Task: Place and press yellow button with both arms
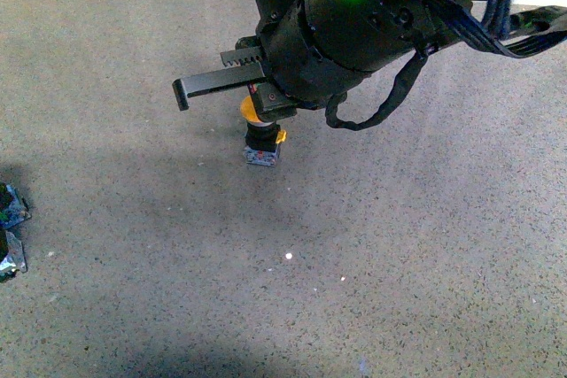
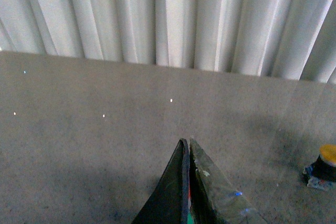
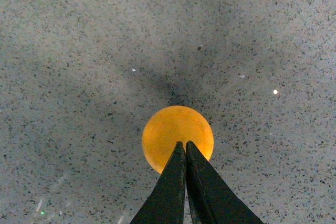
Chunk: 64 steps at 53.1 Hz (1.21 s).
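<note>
As the front view shows, button: upright on the table, cap partly hidden under the right gripper.
Right gripper, front view: directly above the cap; the arm's bulk blocks sight of its tips.
Left gripper, front view: only part shows, blue-silver, at the far left edge, well apart from the button.
Left gripper, left wrist view: jaws pressed together, holding nothing.
Button, left wrist view: well apart from the left gripper.
Curtain: pleated, behind the table.
Right gripper, right wrist view: jaws closed together, tips covering part of the cap's rim.
Button, right wrist view: only the round cap shows; contact cannot be told.
</note>
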Motion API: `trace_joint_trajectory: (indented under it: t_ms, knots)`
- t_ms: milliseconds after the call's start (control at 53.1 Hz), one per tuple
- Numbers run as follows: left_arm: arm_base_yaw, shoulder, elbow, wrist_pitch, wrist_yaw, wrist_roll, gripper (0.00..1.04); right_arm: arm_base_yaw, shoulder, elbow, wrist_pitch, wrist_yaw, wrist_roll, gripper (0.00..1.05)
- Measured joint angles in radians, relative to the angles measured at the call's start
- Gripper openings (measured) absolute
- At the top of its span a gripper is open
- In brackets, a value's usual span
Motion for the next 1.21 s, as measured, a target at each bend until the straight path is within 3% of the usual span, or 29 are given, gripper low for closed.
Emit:
trace_joint_trajectory:
  t_ms: [528, 810, 1036, 1074, 1149, 1206]
  knots:
    - [0.0, -0.019, 0.0, -0.01, 0.0, 0.0, 0.01, 0.002, 0.029, 0.01, -0.021, 0.002, 0.013, 0.01]
    - [0.0, -0.019, 0.0, -0.01, 0.0, 0.0, 0.01, -0.039, -0.198, -0.109, 0.062, -0.041, 0.027, 0.01]
    - [0.0, -0.019, 0.0, -0.01, 0.0, 0.0, 0.01, -0.098, -0.46, -0.277, 0.119, -0.052, -0.004, 0.34]
    - [0.0, -0.019, 0.0, -0.01, 0.0, 0.0, 0.01, -0.096, -0.472, -0.324, 0.23, 0.037, -0.029, 0.31]
    - [0.0, -0.019, 0.0, -0.009, 0.002, 0.0, 0.01, -0.103, -0.493, -0.477, 0.597, 0.24, -0.082, 0.16]
    - [0.0, -0.019, 0.0, -0.009, 0.0, 0.0, 0.01, -0.124, -0.516, -0.57, 0.756, 0.266, -0.099, 0.07]
